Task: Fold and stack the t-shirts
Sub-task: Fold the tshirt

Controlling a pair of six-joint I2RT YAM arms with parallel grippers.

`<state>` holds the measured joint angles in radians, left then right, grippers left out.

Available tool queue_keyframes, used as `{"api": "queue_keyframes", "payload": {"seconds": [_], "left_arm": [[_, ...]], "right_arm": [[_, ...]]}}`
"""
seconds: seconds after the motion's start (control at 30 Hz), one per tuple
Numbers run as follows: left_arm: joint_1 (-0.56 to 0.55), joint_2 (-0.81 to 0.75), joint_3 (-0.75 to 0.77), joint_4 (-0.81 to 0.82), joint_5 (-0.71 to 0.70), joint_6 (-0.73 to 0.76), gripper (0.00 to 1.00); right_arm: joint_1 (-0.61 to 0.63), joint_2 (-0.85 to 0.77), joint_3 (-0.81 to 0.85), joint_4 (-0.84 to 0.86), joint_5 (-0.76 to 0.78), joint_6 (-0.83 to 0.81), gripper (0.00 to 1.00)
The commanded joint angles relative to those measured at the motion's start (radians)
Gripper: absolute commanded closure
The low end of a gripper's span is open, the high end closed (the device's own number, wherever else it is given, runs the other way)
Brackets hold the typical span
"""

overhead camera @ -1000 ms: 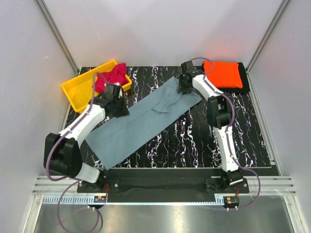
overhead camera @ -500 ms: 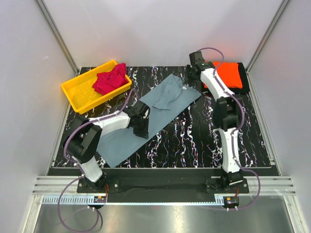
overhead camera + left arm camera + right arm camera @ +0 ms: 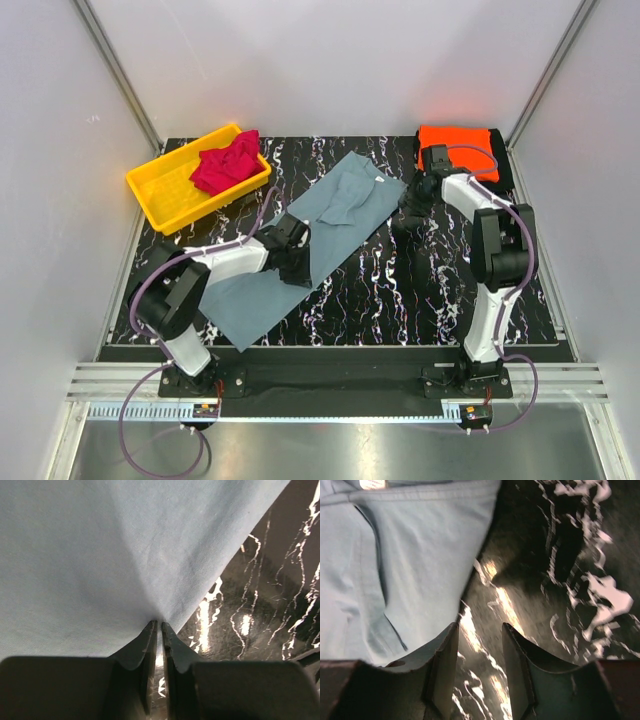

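Note:
The grey-blue t-shirt (image 3: 300,240) lies in a long diagonal strip on the black marbled table (image 3: 400,290), collar towards the back right. My left gripper (image 3: 296,266) is low at its near-right edge. In the left wrist view, the left gripper (image 3: 159,625) is shut on a pinch of the grey-blue t-shirt (image 3: 100,555). My right gripper (image 3: 408,216) is open and empty over bare table, just right of the collar end. In the right wrist view, the right gripper (image 3: 480,627) has the shirt (image 3: 395,570) to its left. The orange t-shirt (image 3: 458,150) lies folded at the back right. The crimson t-shirt (image 3: 226,165) is crumpled in the bin.
A yellow plastic bin (image 3: 165,190) stands at the back left. The orange shirt rests on a black pad (image 3: 505,165) by the right wall. White walls close in both sides and the back.
My left gripper came down across the shirt to its near-right edge. My right gripper left the collar end and moved to the right of it.

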<state>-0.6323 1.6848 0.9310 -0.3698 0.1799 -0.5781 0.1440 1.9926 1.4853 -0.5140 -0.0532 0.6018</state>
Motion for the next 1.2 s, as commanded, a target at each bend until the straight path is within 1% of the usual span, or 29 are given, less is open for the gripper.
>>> {"api": "queue_keyframes", "payload": {"seconds": [0.0,0.17,0.23,0.33,0.5,0.57,0.6,0.67,0.7,0.73,0.77,0.8,0.83,0.9,0.93,1.0,1.03,1.07,1.1,1.13,1.17], "left_arm": [[-0.03,0.01,-0.02,0.025,0.029,-0.04,0.85],[-0.052,0.016,-0.012,0.031,0.033,-0.078,0.85],[-0.056,0.013,-0.015,0.034,0.038,-0.098,0.85],[-0.072,0.004,-0.026,0.042,0.029,-0.146,0.85],[-0.078,-0.019,-0.038,0.091,0.018,-0.223,0.81],[-0.081,-0.011,-0.029,0.098,0.032,-0.255,0.81],[-0.081,-0.008,-0.021,0.121,0.044,-0.267,0.81],[-0.096,0.004,-0.011,0.159,0.078,-0.311,0.81],[-0.105,0.009,0.005,0.207,0.09,-0.327,0.8],[-0.115,0.018,0.021,0.219,0.101,-0.348,0.8],[-0.134,0.044,0.046,0.224,0.105,-0.354,0.8],[-0.142,0.059,0.105,0.218,0.11,-0.355,0.78],[-0.153,0.075,0.133,0.207,0.122,-0.359,0.74],[-0.156,0.104,0.201,0.178,0.138,-0.362,0.73],[-0.156,0.108,0.219,0.164,0.144,-0.352,0.7],[-0.156,0.105,0.277,0.108,0.142,-0.324,0.68],[-0.156,0.102,0.296,0.086,0.15,-0.274,0.66],[-0.155,0.096,0.316,0.063,0.154,-0.249,0.66],[-0.15,0.09,0.339,0.01,0.153,-0.227,0.66],[-0.139,0.064,0.341,-0.004,0.156,-0.189,0.66],[-0.13,0.043,0.335,-0.014,0.156,-0.172,0.67]], "right_arm": [[0.003,0.032,0.012,0.166,-0.048,0.026,0.53],[-0.017,0.093,0.0,0.272,-0.1,0.058,0.53],[-0.024,0.133,0.026,0.272,-0.102,0.064,0.53],[-0.047,0.182,0.058,0.27,-0.103,0.066,0.57],[-0.08,0.259,0.118,0.269,-0.119,0.072,0.59],[-0.086,0.297,0.167,0.267,-0.131,0.062,0.63],[-0.09,0.313,0.188,0.264,-0.137,0.058,0.73],[-0.098,0.365,0.268,0.256,-0.166,0.049,0.82],[-0.1,0.386,0.303,0.252,-0.184,0.036,0.85],[-0.103,0.411,0.382,0.243,-0.218,0.03,0.87],[-0.104,0.46,0.424,0.217,-0.227,0.018,0.88],[-0.103,0.481,0.466,0.204,-0.243,0.012,0.88],[-0.104,0.501,0.54,0.187,-0.249,0.004,0.88],[-0.107,0.56,0.62,0.166,-0.249,-0.017,0.87],[-0.107,0.58,0.706,0.134,-0.243,-0.026,0.86],[-0.116,0.652,0.812,0.089,-0.243,-0.052,0.82],[-0.122,0.679,0.936,0.013,-0.247,-0.059,0.8],[-0.124,0.73,1.002,-0.035,-0.247,-0.065,0.72],[-0.127,0.744,1.062,-0.084,-0.235,-0.076,0.69],[-0.129,0.749,1.136,-0.186,-0.214,-0.077,0.66],[-0.127,0.711,1.135,-0.22,-0.185,-0.06,0.64]]}}
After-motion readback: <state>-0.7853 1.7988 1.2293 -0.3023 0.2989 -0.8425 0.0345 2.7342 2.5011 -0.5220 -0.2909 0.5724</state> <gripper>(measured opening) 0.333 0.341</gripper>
